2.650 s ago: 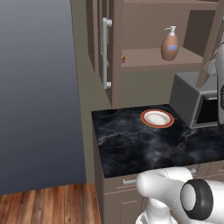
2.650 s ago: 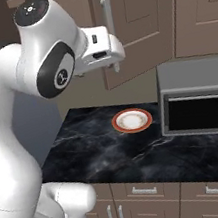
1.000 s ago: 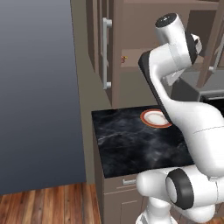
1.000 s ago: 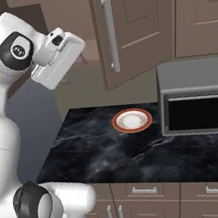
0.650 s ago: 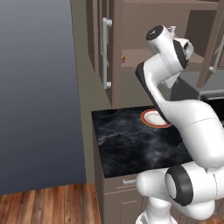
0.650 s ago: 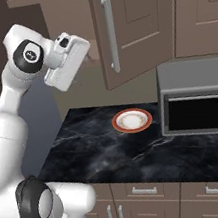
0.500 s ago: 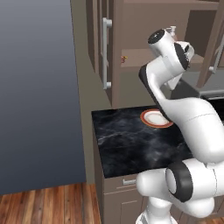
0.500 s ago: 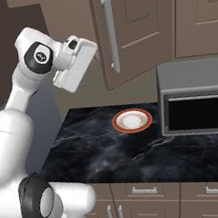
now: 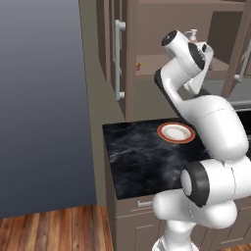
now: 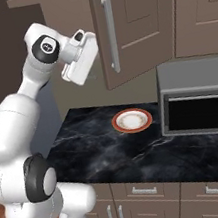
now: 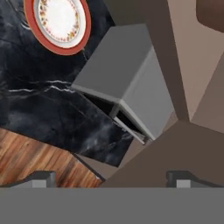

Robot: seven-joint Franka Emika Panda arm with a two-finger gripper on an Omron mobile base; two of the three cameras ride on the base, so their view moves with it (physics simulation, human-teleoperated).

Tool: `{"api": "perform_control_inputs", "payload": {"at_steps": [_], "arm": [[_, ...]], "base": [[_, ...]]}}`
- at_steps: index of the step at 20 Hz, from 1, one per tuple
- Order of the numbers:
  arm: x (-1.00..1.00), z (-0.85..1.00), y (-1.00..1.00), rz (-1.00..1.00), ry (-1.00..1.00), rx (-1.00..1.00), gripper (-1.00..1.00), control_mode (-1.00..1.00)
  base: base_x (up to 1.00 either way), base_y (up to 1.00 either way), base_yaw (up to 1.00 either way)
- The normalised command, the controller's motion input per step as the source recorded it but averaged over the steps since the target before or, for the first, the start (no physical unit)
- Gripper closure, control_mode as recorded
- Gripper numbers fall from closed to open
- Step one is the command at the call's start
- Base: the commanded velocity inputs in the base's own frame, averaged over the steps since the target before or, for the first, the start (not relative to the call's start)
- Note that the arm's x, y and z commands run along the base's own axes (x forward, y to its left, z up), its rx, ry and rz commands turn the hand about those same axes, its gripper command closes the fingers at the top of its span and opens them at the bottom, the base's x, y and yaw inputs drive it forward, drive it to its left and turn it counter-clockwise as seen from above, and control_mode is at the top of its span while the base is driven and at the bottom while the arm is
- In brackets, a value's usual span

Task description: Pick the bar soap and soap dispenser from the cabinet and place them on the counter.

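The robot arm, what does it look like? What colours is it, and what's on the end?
The arm is glossy white, built of fat rounded tubes. Dark round caps mark its joints, like black buttons. No loose cables or writing show. At its end sits a boxy white hand, and the tool there has two small dark grey finger tips.

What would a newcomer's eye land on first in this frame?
The white arm, reared up in front of the open cabinet, its tool open and empty. Next, the red-rimmed plate on the black marble counter, left of the grey microwave. The soap dispenser's pump peeks over the arm.
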Motion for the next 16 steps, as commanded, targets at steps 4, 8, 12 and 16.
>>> {"api": "perform_control_inputs", "payload": {"at_steps": [4,8,12,16], "arm": [[0.3,0.0,-0.37,0.0,0.05,-0.06,-1.0,-1.0],[0.08,0.0,-0.33,0.0,0.05,-0.04,-1.0,-1.0],[0.0,0.0,-0.32,0.0,0.06,-0.03,-1.0,-1.0],[-0.24,-0.01,-0.38,-0.01,0.0,0.0,-1.0,-1.0]], "base": [[0.0,0.0,0.0],[0.0,0.0,0.0],[0.0,0.0,0.0],[0.0,0.0,0.0]]}}
